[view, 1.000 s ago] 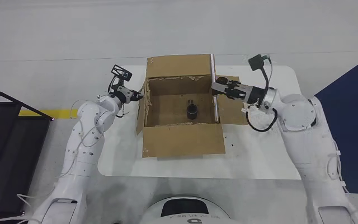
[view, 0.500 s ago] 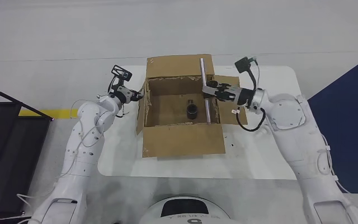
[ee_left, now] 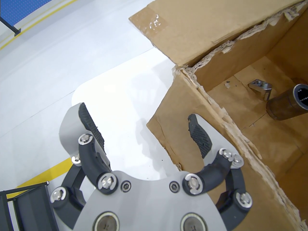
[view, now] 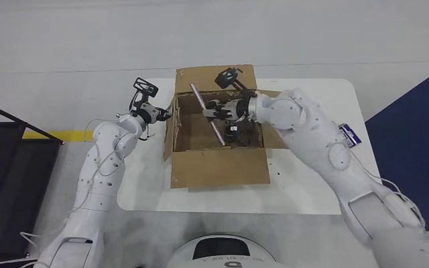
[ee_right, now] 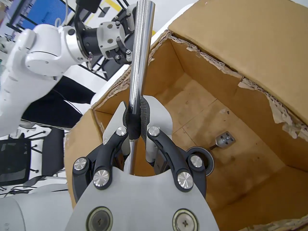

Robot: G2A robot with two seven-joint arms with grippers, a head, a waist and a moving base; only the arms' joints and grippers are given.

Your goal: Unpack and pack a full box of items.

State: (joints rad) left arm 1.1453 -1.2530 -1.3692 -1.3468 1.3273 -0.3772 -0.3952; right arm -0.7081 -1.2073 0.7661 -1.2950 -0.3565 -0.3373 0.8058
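Grey floor (view: 80, 40) all round, white table (view: 315, 181) mid-frame in my top view. Left of centre, my left gripper (view: 163, 114) is spread wide and empty, just beside the left wall of the cardboard box (view: 214, 167). Over the box's middle, my right gripper (view: 213, 112) is clamped tight on a metal rod (view: 200, 97) that lies diagonally. On the box floor are a dark cylinder (view: 231, 134) and a small metal block (ee_right: 225, 140) near it.

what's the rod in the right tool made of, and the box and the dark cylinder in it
The rod: polished steel by the look, mirror-bright with sharp reflections. The box: brown corrugated cardboard, matte; torn rims show the fluting. The dark cylinder: probably metal with a dull dark finish; can't be sure.
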